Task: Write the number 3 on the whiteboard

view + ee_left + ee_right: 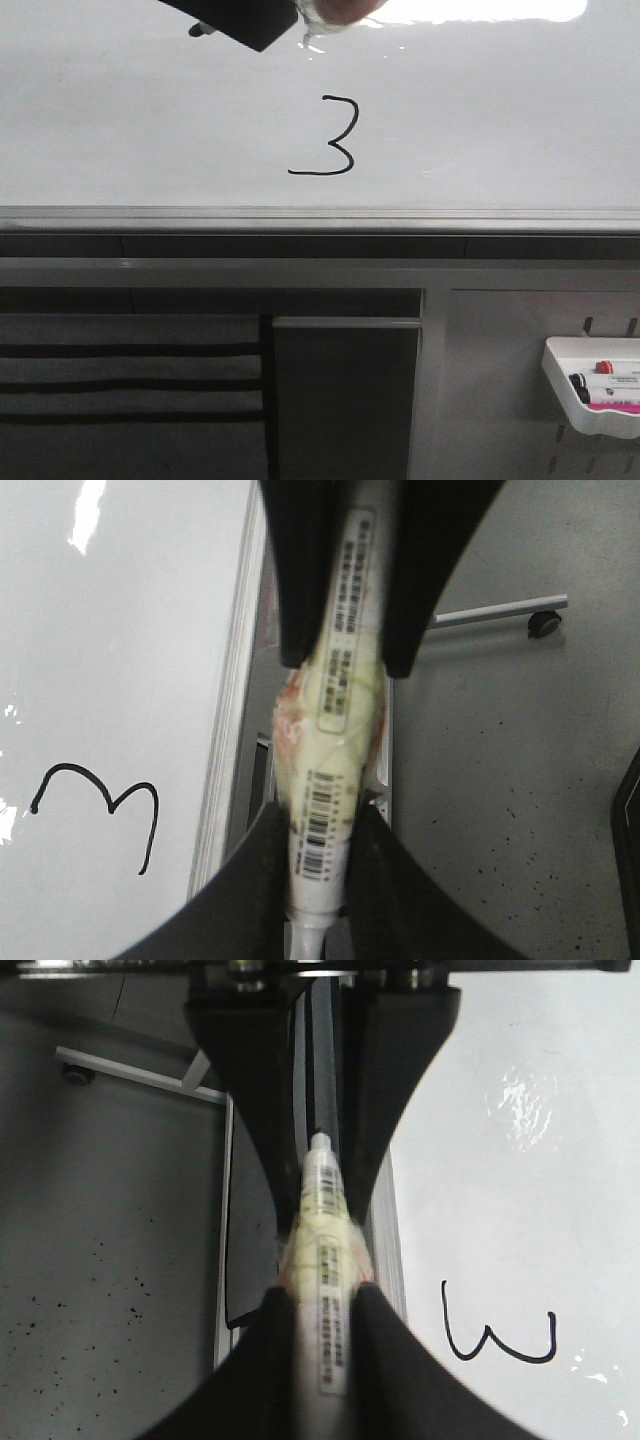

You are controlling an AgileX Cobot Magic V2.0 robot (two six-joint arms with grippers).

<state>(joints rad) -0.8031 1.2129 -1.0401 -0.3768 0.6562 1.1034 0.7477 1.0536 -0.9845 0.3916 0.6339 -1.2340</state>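
Note:
The number 3 (325, 137) is drawn in thin black line on the whiteboard (500, 120), above its grey lower edge. It also shows in the left wrist view (100, 805) and the right wrist view (495, 1335). A white marker (335, 710) with yellowish tape round its middle is held at both ends. My left gripper (320, 820) is shut on its barcode end. My right gripper (322, 1295) is shut on its labelled body (330, 1310). The two grippers face each other, off the board's edge. A dark gripper part (240, 22) shows at the top of the front view.
A white tray (595, 385) with markers hangs on a grey perforated panel (500, 400) below the board at the right. A dark panel (345, 400) stands below the middle. A speckled grey floor (500, 810) and a wheeled frame leg (545, 625) lie beyond the board.

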